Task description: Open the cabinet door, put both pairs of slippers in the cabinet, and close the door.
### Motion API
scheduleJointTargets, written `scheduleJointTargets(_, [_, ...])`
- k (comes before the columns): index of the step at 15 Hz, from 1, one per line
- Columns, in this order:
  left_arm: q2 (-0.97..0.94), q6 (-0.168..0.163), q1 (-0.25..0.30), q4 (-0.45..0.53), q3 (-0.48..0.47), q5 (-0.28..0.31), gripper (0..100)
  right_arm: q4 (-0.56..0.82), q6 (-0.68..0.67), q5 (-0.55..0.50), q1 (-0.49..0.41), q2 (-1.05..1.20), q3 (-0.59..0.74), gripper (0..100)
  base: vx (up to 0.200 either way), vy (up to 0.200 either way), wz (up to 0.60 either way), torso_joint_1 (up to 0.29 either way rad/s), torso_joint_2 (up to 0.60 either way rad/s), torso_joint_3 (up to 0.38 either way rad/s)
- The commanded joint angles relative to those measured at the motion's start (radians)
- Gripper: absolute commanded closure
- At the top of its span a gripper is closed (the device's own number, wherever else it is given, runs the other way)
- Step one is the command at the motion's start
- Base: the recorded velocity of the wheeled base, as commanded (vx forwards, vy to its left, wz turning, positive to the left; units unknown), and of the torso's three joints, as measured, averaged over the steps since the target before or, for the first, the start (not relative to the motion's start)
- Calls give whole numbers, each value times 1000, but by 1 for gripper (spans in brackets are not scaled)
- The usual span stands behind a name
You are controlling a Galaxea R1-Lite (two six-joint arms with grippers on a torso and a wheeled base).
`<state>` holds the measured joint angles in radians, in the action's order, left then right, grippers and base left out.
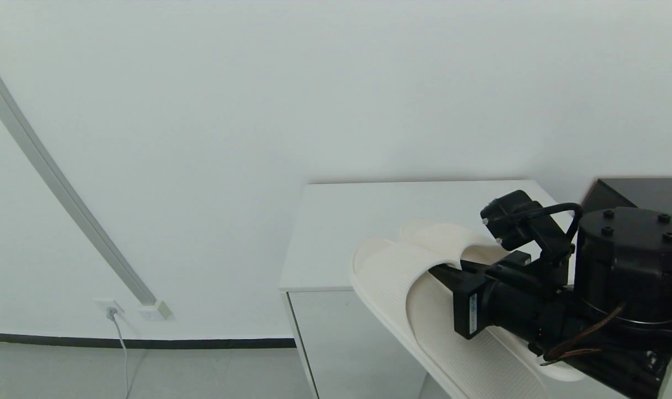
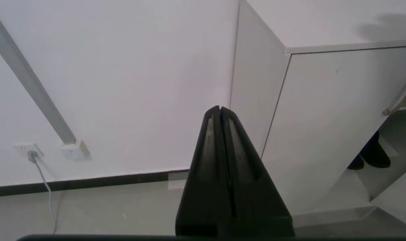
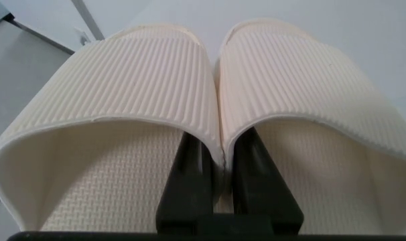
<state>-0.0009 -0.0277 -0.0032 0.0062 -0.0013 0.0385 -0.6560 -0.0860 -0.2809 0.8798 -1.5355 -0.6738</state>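
A pair of cream ribbed slippers (image 1: 397, 271) hangs in the air in front of the white cabinet (image 1: 391, 221), toes toward the wall. My right gripper (image 1: 444, 272) is shut on them. In the right wrist view one finger sits inside each slipper (image 3: 156, 87), and the fingers (image 3: 189, 181) pinch the two inner walls together. My left gripper (image 2: 220, 117) is shut with nothing in it, low and to the left of the cabinet (image 2: 317, 127). At that view's edge a door with a handle (image 2: 400, 97) stands open, and something dark (image 2: 370, 155) lies on a shelf inside.
A grey conduit (image 1: 64, 194) runs slantwise down the white wall to a socket with a plugged-in cable (image 1: 111, 311). A black block (image 1: 641, 191) stands right of the cabinet top. Grey floor lies left of the cabinet.
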Motion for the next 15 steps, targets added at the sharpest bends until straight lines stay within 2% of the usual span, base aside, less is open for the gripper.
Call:
scheduleJointTargets(1, [1, 0, 0, 0, 1, 0, 100, -1, 0, -1, 2, -2, 3, 100, 0, 0, 0, 0, 0, 0])
scheduleJointTargets(3, [1, 0, 0, 0, 0, 0, 100, -2, 0, -1, 4, -9, 2, 100, 0, 0, 0, 0, 0, 0])
scheduleJointTargets(15, [1, 5, 0, 0, 0, 0, 100, -1, 0, -3, 10, -14, 13, 100, -200, 0, 0, 2, 2, 4])
